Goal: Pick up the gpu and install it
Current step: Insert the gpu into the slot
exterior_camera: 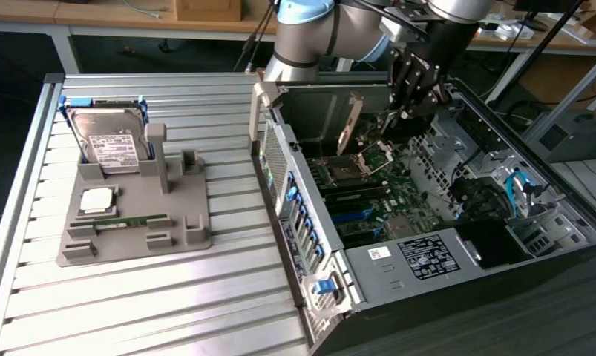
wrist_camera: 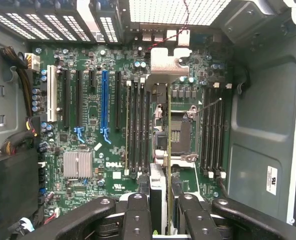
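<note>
Gripper at upper centre-right of exterior view, over open case. Jaws clamped on gpu. Gpu held upright above motherboard, silver bracket toward exterior view's left, not yet seated in slot. In wrist view, gpu seen edge-on between fingers, over board. Hard drive and RAM stick on grey holder, left of frame.

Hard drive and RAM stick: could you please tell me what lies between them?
A square silver chip lies flat on the gray holder between the hard drive and the RAM stick, as the exterior view shows.
</note>
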